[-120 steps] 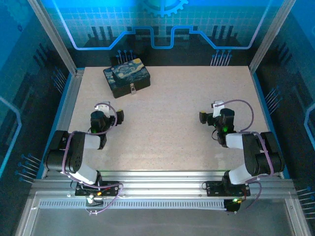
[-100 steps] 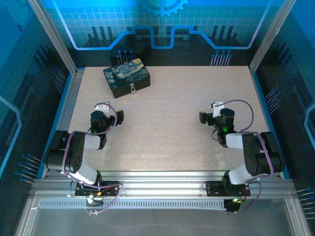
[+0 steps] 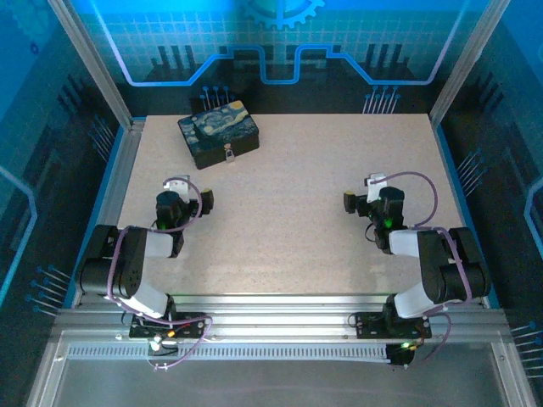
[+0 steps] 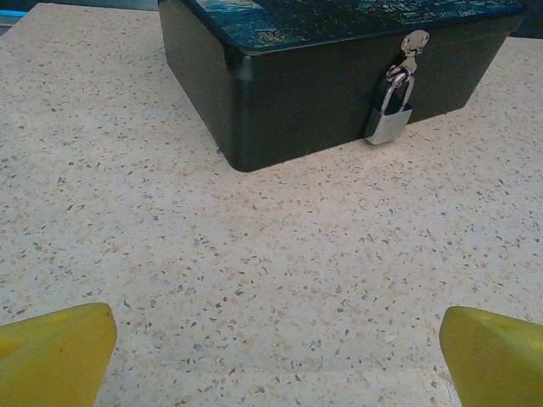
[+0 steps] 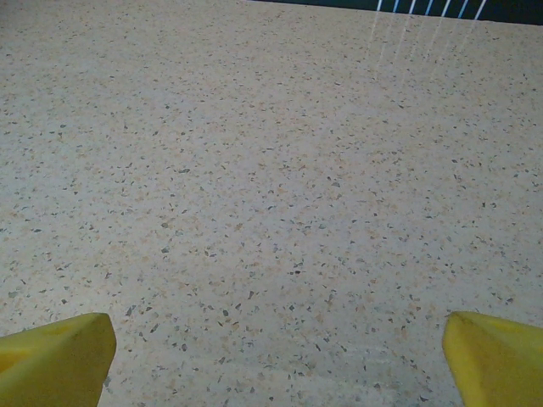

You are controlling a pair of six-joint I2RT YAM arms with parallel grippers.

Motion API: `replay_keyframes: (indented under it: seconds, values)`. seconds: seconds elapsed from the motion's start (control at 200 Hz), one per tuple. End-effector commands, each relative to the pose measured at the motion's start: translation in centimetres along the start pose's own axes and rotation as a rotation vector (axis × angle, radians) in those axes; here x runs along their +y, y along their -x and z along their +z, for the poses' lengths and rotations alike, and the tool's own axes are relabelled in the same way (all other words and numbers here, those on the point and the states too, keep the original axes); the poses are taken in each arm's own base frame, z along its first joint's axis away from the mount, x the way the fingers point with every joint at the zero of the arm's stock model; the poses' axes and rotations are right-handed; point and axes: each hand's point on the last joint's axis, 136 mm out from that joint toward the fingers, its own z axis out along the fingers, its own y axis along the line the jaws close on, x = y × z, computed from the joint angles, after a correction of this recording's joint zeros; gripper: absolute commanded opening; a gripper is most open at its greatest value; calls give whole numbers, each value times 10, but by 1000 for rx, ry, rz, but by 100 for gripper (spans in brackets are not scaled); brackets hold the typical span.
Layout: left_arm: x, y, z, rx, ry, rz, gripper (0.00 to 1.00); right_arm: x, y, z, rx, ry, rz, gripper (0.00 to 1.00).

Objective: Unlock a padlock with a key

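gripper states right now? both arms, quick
Left gripper: open, holding nothing.
Right gripper: open, holding nothing.

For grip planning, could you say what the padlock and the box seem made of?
Small silvery padlock: likely metal, satin grey body, brighter glints on the shackle. Dark rectangular box with blue starry print: probably painted tin, smooth semi-gloss walls, lid seam.

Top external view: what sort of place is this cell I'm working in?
Probably an enclosed robot demo or lab booth: a speckled table sits inside aluminium frame posts, walled by blue circuit-pattern panels.
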Motion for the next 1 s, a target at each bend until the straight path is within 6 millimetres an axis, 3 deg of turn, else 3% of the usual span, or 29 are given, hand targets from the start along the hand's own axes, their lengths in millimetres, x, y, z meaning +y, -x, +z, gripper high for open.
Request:
replay_keyframes:
  seconds: [0.0,0.535,0.775,0.865,0.89,0.995]
  values:
    - [-3,14,3,-40,-21,24,99,1,14,1,-43,7,-17,100]
    - [-5,18,2,-33,-75,-4,99,5,18,1,-29,65,-13,100]
    - [14,55,-7,90,64,-104,99,0,62,-4,137,62,23,96]
    - [30,65,-2,154,181,-220,99,4,71,-5,200,82,53,94]
    - [33,68,0,173,209,-252,99,6,85,-5,192,87,57,94]
    - [38,79,18,263,280,-369,99,26,98,-10,239,153,59,92]
